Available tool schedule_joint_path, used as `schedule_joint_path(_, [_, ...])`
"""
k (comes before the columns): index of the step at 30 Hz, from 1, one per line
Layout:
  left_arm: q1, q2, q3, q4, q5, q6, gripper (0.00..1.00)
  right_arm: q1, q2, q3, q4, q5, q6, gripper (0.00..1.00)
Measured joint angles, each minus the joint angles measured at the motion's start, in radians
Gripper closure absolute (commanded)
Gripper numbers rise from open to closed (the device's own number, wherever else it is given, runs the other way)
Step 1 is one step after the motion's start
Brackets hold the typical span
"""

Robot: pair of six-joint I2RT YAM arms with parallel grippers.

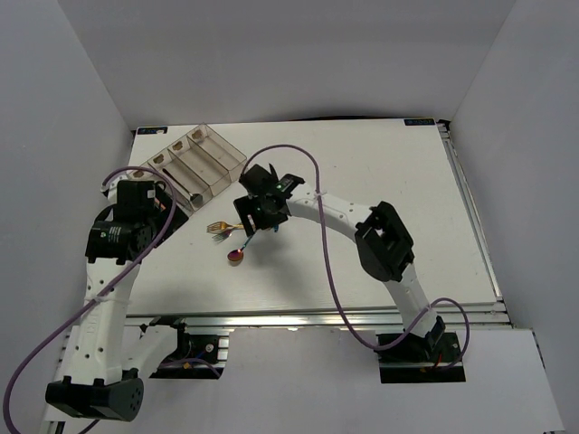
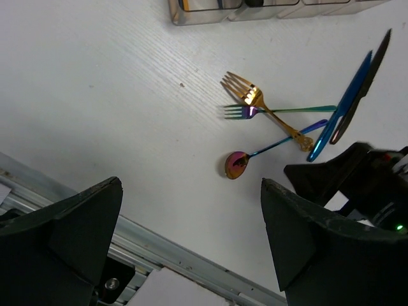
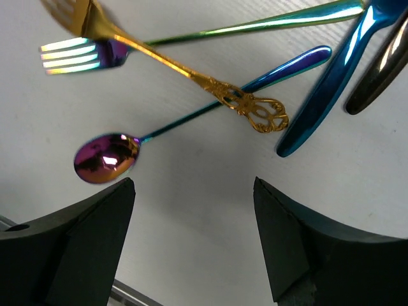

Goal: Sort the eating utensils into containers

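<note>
**Open end effector poised over crossed cutlery**

The right end effector (image 3: pixel 191 245) is held spread wide above the bench (image 1: pixel 380 244), with nothing between its fingers. Just beyond it a loose pile is seen: a gold fork (image 3: pixel 172 64) laid across an iridescent spoon (image 3: pixel 105 158) and an iridescent fork (image 3: pixel 80 54), with a blue knife (image 3: pixel 331 89) and a black knife (image 3: pixel 379 70) side by side at the far edge. The left end effector (image 2: pixel 191 245) is likewise open and empty, and is kept back from the pile. The organiser tray (image 1: pixel 231 155) is placed at the bench's far left, apart from the cutlery.

A pick appears to be in preparation. The gold fork seems to lie uppermost, so it is best taken first. Its ornate handle end should be straddled where it is clear of the spoon's stem, with the fingers set across the handle rather than along it. The descent should be made squarely to the bench, and the closing done gently, so that neighbouring pieces are not dragged or flicked.
</note>
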Motion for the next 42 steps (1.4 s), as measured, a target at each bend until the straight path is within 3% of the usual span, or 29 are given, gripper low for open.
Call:
schedule_joint_path(5, [0.0,0.0,-0.013,-0.044,-0.008,0.011,0.02,0.009,0.067,0.111,-0.082,0.098,0.183,0.24])
schedule_joint_path(8, [0.0,-0.001,-0.028,-0.06,-0.002,0.018,0.02,0.033,0.078,0.113,-0.131,0.171,0.286,0.35])
schedule_joint_path(13, [0.0,-0.001,-0.038,-0.063,0.025,0.027,0.02,0.084,0.143,0.145,-0.183,0.248,0.386,0.36])
schedule_joint_path(33, [-0.016,-0.024,-0.077,-0.053,0.135,0.033,0.02,0.129,0.216,0.205,-0.195,0.356,0.541,0.42])
schedule_joint_path(42, [-0.025,0.008,-0.022,-0.045,0.175,0.023,0.02,0.129,0.244,0.266,-0.151,0.361,0.573,0.42])
